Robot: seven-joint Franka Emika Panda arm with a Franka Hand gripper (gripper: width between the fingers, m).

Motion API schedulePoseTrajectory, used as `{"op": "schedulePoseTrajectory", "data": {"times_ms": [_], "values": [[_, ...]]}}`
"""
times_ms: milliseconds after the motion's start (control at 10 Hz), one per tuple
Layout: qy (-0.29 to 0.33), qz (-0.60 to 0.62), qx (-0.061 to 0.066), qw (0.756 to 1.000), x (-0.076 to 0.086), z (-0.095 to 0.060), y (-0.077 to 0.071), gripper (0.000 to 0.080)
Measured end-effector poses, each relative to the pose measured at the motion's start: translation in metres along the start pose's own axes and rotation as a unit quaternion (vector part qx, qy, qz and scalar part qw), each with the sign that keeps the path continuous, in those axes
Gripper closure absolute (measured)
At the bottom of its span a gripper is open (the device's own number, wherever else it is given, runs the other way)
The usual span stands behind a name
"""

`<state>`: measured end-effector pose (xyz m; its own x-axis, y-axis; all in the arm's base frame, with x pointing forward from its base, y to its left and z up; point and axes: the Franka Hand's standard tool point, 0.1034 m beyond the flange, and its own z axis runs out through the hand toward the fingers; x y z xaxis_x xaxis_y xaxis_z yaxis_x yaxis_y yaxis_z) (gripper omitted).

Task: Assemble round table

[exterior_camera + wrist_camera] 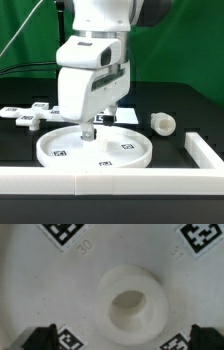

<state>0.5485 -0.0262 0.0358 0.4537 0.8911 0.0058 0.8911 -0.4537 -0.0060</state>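
The disc (135,152) lies flat on the counter (20,143), its socket (133,303) facing up, likely to take the post (163,122). The fingers (45,338) hang over it, spread and empty.

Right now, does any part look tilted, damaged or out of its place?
Nothing stands out. The round disc lies flat with no damage visible. The open claw is over its centre socket. The cross-shaped piece and the post rest apart from it, one on each side.

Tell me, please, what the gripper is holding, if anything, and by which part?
Nothing is held: the gripper hangs with jaws open and empty over the round disc, near its central hub.
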Motion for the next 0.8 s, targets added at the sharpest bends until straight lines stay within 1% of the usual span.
{"op": "schedulePoseTrajectory", "data": {"times_ms": [400, 600, 700, 800], "values": [[-0.003, 0.004, 0.012, 1.000, -0.006, 0.018, -0.004, 0.0150], [-0.004, 0.006, 0.016, 1.000, -0.008, 0.023, -0.004, 0.0150], [-0.004, 0.006, 0.016, 1.000, -0.008, 0.023, -0.005, 0.0260], [-0.004, 0.006, 0.016, 1.000, -0.008, 0.023, -0.005, 0.0395]]}}
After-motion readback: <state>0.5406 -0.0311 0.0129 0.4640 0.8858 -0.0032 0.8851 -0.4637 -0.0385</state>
